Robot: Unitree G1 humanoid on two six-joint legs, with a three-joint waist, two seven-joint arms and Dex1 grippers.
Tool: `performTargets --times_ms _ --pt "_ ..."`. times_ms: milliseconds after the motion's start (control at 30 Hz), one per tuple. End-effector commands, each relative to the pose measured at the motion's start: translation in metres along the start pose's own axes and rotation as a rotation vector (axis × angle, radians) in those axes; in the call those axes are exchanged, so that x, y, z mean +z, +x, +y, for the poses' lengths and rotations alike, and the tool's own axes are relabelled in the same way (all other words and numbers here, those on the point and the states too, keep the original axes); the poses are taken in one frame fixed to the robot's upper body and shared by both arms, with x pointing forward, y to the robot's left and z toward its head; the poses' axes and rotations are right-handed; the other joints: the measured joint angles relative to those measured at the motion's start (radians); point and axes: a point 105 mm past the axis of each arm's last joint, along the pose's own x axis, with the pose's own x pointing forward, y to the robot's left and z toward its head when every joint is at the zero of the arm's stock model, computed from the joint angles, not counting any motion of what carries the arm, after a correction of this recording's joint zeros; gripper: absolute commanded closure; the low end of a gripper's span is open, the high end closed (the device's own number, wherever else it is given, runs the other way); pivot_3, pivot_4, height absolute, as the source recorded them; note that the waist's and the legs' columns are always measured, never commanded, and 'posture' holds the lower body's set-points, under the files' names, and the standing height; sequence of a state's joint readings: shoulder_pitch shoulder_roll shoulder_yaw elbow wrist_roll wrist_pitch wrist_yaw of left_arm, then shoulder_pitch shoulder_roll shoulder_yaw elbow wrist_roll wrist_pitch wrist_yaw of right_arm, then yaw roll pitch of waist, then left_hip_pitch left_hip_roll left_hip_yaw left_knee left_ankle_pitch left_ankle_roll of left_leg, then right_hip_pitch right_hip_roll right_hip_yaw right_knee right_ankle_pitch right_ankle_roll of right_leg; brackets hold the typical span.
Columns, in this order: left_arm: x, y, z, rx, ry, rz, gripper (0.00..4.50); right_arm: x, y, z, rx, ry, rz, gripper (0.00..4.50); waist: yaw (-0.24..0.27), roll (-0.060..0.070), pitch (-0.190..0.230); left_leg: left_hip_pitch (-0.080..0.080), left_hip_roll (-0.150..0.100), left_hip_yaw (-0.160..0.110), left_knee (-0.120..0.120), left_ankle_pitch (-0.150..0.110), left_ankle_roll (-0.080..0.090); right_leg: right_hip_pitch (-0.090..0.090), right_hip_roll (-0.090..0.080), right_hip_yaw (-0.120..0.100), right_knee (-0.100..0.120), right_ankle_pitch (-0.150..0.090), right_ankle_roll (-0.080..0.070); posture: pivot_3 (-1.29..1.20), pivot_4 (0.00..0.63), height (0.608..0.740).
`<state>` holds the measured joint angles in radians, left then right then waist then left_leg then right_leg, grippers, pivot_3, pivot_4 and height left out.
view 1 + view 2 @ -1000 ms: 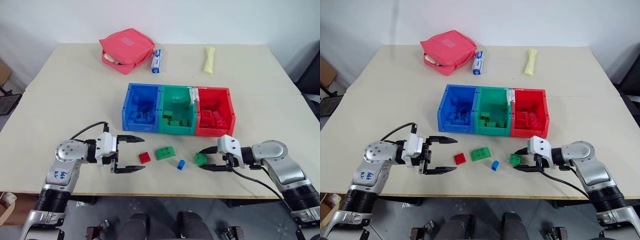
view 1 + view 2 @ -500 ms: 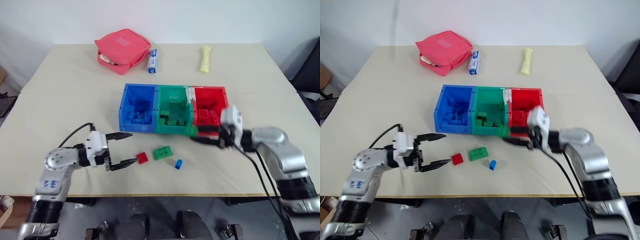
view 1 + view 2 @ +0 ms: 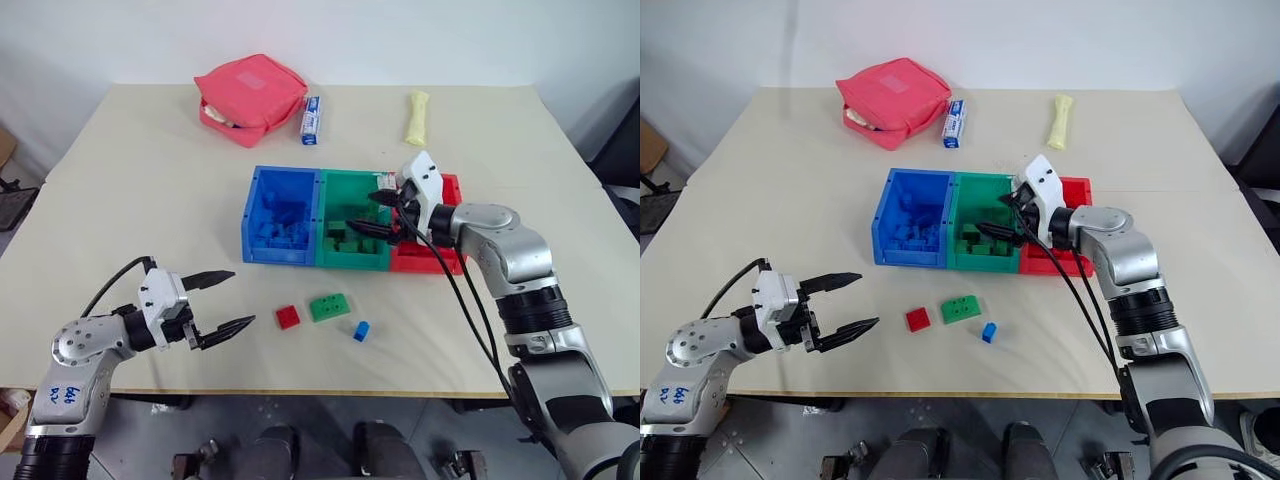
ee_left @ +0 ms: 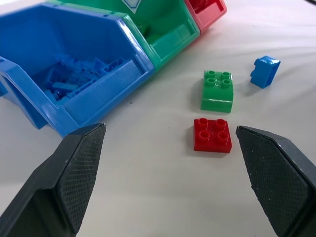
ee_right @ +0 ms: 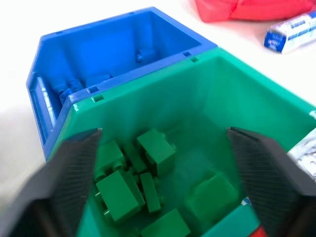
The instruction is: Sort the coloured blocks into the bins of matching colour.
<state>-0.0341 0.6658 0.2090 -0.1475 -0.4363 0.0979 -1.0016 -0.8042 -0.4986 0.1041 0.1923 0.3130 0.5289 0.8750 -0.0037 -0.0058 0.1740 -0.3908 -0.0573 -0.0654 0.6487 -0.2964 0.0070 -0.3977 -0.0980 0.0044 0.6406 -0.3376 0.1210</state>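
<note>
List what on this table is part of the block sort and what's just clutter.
Part of the job:
- red block, green block, blue block, loose on the table
- blue bin, green bin, red bin, each holding blocks

Just lying about:
- pink-red pouch
- blue-white tube
- pale yellow roll

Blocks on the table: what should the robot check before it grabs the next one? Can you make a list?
1. Right gripper open and empty over the green bin: ok.
2. Left gripper open: ok.
3. Red block lies between the left gripper's fingers' line of sight, nothing on top of it: ok.
4. Green block lies beside the red one, apart from it: ok.
5. Blue block sits flat for gripping: not ok, it is tipped.
6. Red bin has room for another block: cannot tell, the right arm covers much of it.
</note>
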Motion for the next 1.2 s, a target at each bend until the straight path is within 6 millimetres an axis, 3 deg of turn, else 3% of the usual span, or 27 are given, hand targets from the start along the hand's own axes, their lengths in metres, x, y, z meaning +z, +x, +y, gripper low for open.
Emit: performTargets --times_ms 33,200,333,467,567,733,933,1067,1200 --pt "0.011 0.007 0.000 -0.041 0.036 -0.033 0.00 0.024 -0.030 0.011 0.067 -0.043 -0.153 0.05 0.004 0.000 0.000 0.000 0.000 0.000 0.000 0.000 0.000 0.000 0.000 0.000 -0.001 0.000 0.000 0.00 0.150 0.740" --pt "0.007 0.025 -0.006 -0.168 0.043 -0.002 0.00 0.008 -0.084 0.017 0.030 -0.085 -0.157 0.05 0.007 0.000 0.000 0.001 0.000 0.000 0.001 0.000 0.001 0.003 0.000 0.000 -0.004 0.000 0.000 0.00 0.150 0.740" --pt "0.009 0.040 -0.002 -0.235 0.061 -0.019 0.00 -0.035 -0.125 0.026 0.004 -0.333 0.008 0.05 0.007 0.000 0.000 0.001 0.000 0.000 0.001 0.000 0.001 0.004 0.000 0.000 -0.004 0.000 0.000 0.00 0.150 0.740" --pt "0.018 0.061 0.006 -0.277 0.067 -0.076 0.00 -0.067 -0.162 0.036 -0.074 -0.191 0.055 0.05 0.007 0.000 0.000 0.002 0.000 0.001 0.001 0.000 0.001 0.004 0.001 0.000 -0.003 0.000 0.001 0.00 0.150 0.740" --pt "0.018 0.068 0.004 -0.330 0.088 -0.069 0.00 -0.083 -0.171 0.054 -0.055 -0.114 0.092 0.05 -0.001 0.000 0.000 0.003 0.000 0.003 0.002 0.000 0.001 0.005 0.002 0.001 -0.002 0.000 0.001 0.00 0.150 0.740" --pt "0.016 0.063 0.001 -0.388 0.113 -0.053 0.00 -0.081 -0.151 0.079 0.041 -0.077 0.069 0.05 -0.009 0.000 0.000 0.006 0.003 0.007 0.000 0.000 0.000 0.004 0.003 0.002 -0.001 0.000 0.001 0.00 0.150 0.740" --pt "0.008 0.045 -0.007 -0.425 0.123 -0.002 0.00 -0.066 -0.092 0.112 0.245 0.008 0.052 0.05 -0.003 0.000 0.000 0.005 0.003 0.005 0.001 0.000 0.000 0.004 0.003 0.004 -0.002 0.000 0.001 0.00 0.150 0.740" --pt "0.009 0.041 -0.008 -0.398 0.122 0.001 0.00 -0.065 -0.072 0.118 0.284 0.015 0.070 0.05 0.014 0.000 0.000 0.003 0.003 0.001 0.001 0.000 0.000 0.004 0.001 0.002 -0.004 0.000 0.001 0.00 0.150 0.740" --pt "0.007 0.031 -0.008 -0.353 0.118 0.024 0.00 -0.077 -0.058 0.120 0.296 0.037 0.128 0.05 0.022 0.000 0.000 0.002 0.001 0.000 0.002 0.000 0.000 0.004 0.000 0.001 -0.005 0.000 0.001 0.00 0.150 0.740"
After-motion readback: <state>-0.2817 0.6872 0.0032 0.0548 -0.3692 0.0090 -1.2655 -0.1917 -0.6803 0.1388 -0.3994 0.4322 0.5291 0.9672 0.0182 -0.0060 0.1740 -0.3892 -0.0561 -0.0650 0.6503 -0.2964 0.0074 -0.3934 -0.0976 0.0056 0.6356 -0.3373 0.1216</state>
